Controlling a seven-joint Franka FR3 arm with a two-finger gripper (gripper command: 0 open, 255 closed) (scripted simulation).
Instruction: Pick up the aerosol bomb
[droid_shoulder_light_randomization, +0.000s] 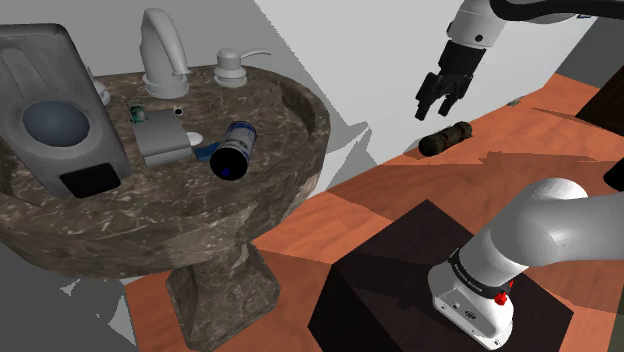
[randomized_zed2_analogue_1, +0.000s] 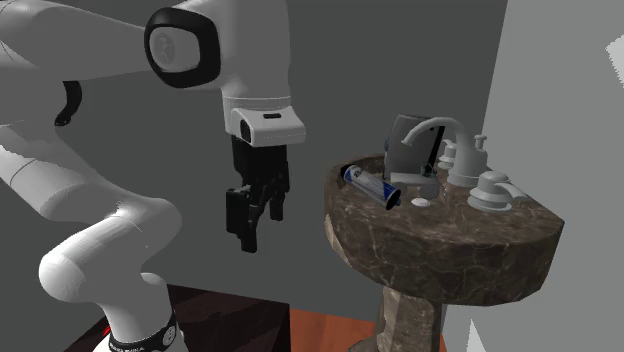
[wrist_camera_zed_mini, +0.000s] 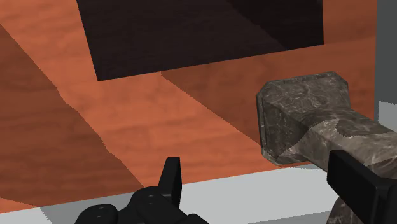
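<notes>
Pincer (droid_shoulder_light_randomization: 433, 110) hangs in mid-air, pointing down, well apart from the sink (droid_shoulder_light_randomization: 290, 170) and toward the shoulder view's right of it. Fingers stand apart with a clear gap; nothing is between them and nothing is held. In the wrist view the two black fingers (wrist_camera_zed_mini: 170, 181) come in wide of each other over the reddish wood floor (wrist_camera_zed_mini: 127, 127), with the sink's dark marbled pedestal foot (wrist_camera_zed_mini: 305, 121) just ahead.

Aerosol can (droid_shoulder_light_randomization: 232, 150) lies on its side in the sink basin, blue and white body, dark blue cap turned toward the shoulder camera. Its far end is just beside a grey box (droid_shoulder_light_randomization: 160, 140) that also sits in the basin. Grey faucet (droid_shoulder_light_randomization: 160, 45) stands at the back rim.

From the second exterior view the can (randomized_zed2_analogue_1: 368, 183) rests near the basin's edge closest to the arm, and the pincer (randomized_zed2_analogue_1: 258, 228) hangs level with the basin, off to that view's left.

A dark lumpy object (droid_shoulder_light_randomization: 446, 136) lies on the floor below the pincer. Dark box stand (droid_shoulder_light_randomization: 400, 270) at the shoulder view's lower right.
</notes>
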